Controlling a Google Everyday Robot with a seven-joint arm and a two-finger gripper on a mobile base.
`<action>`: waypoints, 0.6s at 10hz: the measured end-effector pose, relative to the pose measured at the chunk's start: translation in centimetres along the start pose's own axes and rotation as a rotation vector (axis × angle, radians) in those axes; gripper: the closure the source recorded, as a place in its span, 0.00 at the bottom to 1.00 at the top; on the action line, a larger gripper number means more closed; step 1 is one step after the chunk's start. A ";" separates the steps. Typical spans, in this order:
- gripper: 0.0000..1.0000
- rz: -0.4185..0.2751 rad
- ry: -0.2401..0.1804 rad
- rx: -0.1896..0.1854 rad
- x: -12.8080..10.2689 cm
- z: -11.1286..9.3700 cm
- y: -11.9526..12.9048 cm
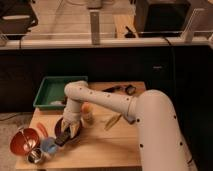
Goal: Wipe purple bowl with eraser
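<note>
**Tool down in the purple bowl**

Camera view: the tool [68,131] sits low in the left half of the frame, reaching down into the purple bowl [58,128] on the worktop [95,146]. A dark block, the eraser [62,139], lies at the tool's tip over the bowl's lower-left rim. The tool is clamped on it. The orange-red bowl [24,141] stands just left, with the blue cup [49,146] below.
</note>
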 end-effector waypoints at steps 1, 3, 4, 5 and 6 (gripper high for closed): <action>1.00 0.019 0.013 -0.013 0.3 -0.1 0.7; 1.00 0.046 0.036 -0.042 0.6 -0.4 1.5; 1.00 0.073 0.048 -0.064 1.1 -0.6 2.1; 1.00 0.096 0.056 -0.075 1.7 -0.8 2.5; 1.00 0.118 0.063 -0.080 2.3 -1.1 2.8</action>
